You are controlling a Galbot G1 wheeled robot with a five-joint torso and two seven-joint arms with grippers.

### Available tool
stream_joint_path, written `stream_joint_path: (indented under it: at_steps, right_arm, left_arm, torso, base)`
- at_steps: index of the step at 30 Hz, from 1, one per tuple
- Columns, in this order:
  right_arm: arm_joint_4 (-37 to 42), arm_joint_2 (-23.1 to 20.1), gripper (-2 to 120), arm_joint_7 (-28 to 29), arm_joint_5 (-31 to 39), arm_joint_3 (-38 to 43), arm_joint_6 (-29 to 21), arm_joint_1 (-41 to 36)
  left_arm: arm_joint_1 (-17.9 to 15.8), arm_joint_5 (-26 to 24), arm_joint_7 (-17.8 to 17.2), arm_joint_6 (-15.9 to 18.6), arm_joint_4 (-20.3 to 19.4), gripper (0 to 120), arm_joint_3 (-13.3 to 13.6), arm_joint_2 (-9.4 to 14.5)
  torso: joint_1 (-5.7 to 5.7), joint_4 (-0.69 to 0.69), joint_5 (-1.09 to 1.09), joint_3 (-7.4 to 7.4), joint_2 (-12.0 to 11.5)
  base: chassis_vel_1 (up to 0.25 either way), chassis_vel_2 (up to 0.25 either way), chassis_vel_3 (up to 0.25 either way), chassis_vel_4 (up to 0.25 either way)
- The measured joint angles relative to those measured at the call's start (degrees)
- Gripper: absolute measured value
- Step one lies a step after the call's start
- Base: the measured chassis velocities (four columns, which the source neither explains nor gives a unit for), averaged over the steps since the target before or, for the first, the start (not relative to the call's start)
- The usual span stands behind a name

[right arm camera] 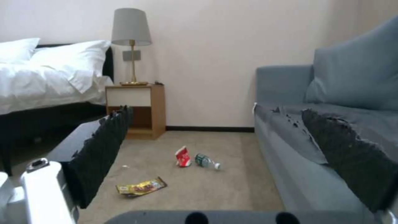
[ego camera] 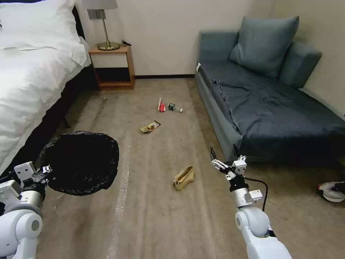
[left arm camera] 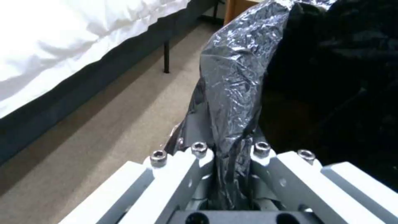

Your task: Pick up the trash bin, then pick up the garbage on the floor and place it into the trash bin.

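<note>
The left gripper (left arm camera: 226, 174) is pinching the crinkled black bag folded over the rim of the small round trash bin (ego camera: 81, 162), holding it off the beige carpet (ego camera: 151, 216) beside the white-sheeted bed (ego camera: 32, 79). The right gripper (ego camera: 223, 158) is hanging low with its black-padded fingers (right arm camera: 104, 149) spread apart, gripping nothing, just beside the front edge of the blue-grey sofa (ego camera: 273, 108). Near it, the crumpled brown paper bag (ego camera: 184, 177) is lying on the carpet. Farther out, the gold-brown snack wrapper (ego camera: 150, 126) is lying flat, and beyond it the red-and-white packet (ego camera: 161, 105) is sitting just beside the small clear bottle with a green label (ego camera: 175, 107), toward the wooden nightstand (ego camera: 113, 68) carrying a brass lamp (ego camera: 104, 25).
</note>
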Motion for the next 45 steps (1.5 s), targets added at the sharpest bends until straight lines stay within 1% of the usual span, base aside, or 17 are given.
stream_joint_path:
  at_steps: [4, 18, 32, 34, 35, 37, 38, 39, 41, 42, 44, 45]
  right_arm:
    - [-0.60, 0.10, 100, -0.14, 0.04, 0.30, 0.14, 0.44]
    - [-1.52, 0.31, 100, -0.42, 0.05, 0.44, 0.63, 0.81]
    - [-1.03, 0.38, 100, -0.31, -0.74, 0.51, 1.11, -0.17]
    - [-1.00, 0.32, 100, -0.35, -0.78, 0.51, 1.85, -0.36]
    - [-1.38, 0.24, 100, -0.47, -1.03, 0.49, 3.33, -0.26]
    - [-1.70, 0.21, 100, -0.50, -1.49, 0.48, 4.31, -0.10]
    - [-2.16, -0.05, 100, -0.52, -2.49, 0.26, 6.07, 0.35]
    - [-2.16, -0.05, 100, -0.52, -2.49, 0.26, 6.07, 0.35]
    - [-1.51, -1.36, 100, -0.02, -2.18, -1.15, 4.79, 0.75]
    - [-1.51, -1.36, 100, -0.02, -2.18, -1.15, 4.79, 0.75]
    - [-1.78, -3.88, 100, -1.10, -3.24, -2.56, 3.43, 2.52]
    - [-1.78, -3.88, 100, -1.10, -3.24, -2.56, 3.43, 2.52]
  left_arm:
    - [-0.32, -0.90, -0.65, 1.00, -0.04, 4, 0.28, 0.16]
    - [-0.90, -1.01, -0.90, 1.13, 0.73, 4, 0.53, 0.10]
    - [0.22, -1.62, -1.01, 1.06, 0.31, 4, 0.18, -0.32]
    - [0.40, -1.63, -1.01, 1.06, 0.14, 4, 0.18, -0.44]
    - [0.50, -1.62, -1.02, 1.06, 0.04, 4, 0.18, -0.54]
    - [0.54, -1.61, -1.02, 1.07, 0.00, 4, 0.18, -0.58]
    - [0.71, -1.59, -1.02, 1.06, -0.06, 4, 0.21, -0.71]
    - [0.71, -1.59, -1.02, 1.06, -0.06, 4, 0.21, -0.71]
    - [0.91, -1.53, -1.02, 1.04, -0.25, 4, 0.27, -0.99]
    - [0.91, -1.53, -1.02, 1.04, -0.25, 4, 0.27, -0.99]
    - [1.12, -1.28, -1.00, 0.93, -0.44, 4, 0.47, -1.23]
    - [1.12, -1.28, -1.00, 0.93, -0.44, 4, 0.47, -1.23]
  torso:
    - [0.00, 0.00, -0.01, 0.00, 0.00]
    - [0.00, 0.00, 0.00, 0.00, 0.00]
    - [0.00, 0.00, 0.00, 0.01, 0.00]
    - [0.00, 0.00, 0.00, 0.00, 0.00]
    - [0.00, 0.00, 0.00, 0.00, 0.00]
    - [0.00, 0.00, 0.00, 0.00, 0.00]
    - [0.00, 0.01, 0.01, 0.01, -0.01]
    - [0.00, 0.01, 0.01, 0.01, -0.01]
    - [0.00, 0.00, 0.00, 0.01, 0.00]
    - [0.00, 0.00, 0.00, 0.01, 0.00]
    - [0.00, 0.00, 0.01, 0.00, 0.00]
    - [0.00, 0.00, 0.01, 0.00, 0.00]
  base:
    - [-0.139, 0.123, 0.143, -0.134]
    - [-0.128, 0.136, 0.141, -0.141]
    - [-0.138, 0.147, 0.141, -0.133]
    - [-0.127, 0.132, 0.144, -0.117]
    - [-0.104, 0.122, 0.131, -0.116]
    - [-0.101, 0.121, 0.131, -0.099]
    - [-0.076, 0.049, 0.092, -0.082]
    - [-0.076, 0.049, 0.092, -0.082]
    - [-0.067, 0.038, 0.027, -0.059]
    - [-0.058, 0.038, -0.005, -0.044]
    - [0.000, 0.000, 0.000, 0.000]
    - [0.000, 0.000, 0.000, 0.000]
